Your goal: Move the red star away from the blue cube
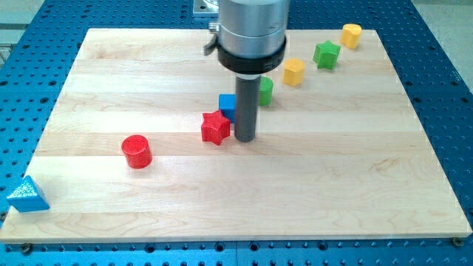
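Observation:
The red star (215,127) lies near the middle of the wooden board (332,170). The blue cube (227,104) sits just above and to the right of it, almost touching, partly hidden behind my rod. My tip (245,140) rests on the board just right of the red star and below the blue cube, very close to both.
A red cylinder (137,151) lies at the left. A green block (264,90) is partly hidden behind the rod. A yellow block (294,72), a green block (327,55) and a yellow cylinder (351,35) run toward the top right. A blue triangle (26,195) lies at the board's bottom-left corner.

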### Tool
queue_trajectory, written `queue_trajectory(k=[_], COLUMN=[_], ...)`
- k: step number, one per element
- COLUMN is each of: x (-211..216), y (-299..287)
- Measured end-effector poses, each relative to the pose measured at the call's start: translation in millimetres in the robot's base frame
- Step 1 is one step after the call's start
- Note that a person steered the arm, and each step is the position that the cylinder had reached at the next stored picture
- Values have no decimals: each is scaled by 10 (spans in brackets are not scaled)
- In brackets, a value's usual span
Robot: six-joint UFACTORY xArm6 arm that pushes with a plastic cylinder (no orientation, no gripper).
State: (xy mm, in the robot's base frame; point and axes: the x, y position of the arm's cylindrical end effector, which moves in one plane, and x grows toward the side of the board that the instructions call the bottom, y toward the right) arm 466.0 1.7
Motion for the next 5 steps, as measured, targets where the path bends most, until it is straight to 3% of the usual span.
queue_trajectory(k=[2, 3, 4, 5], x=[-176, 134, 273, 350], y=[-322, -643, -315, -786])
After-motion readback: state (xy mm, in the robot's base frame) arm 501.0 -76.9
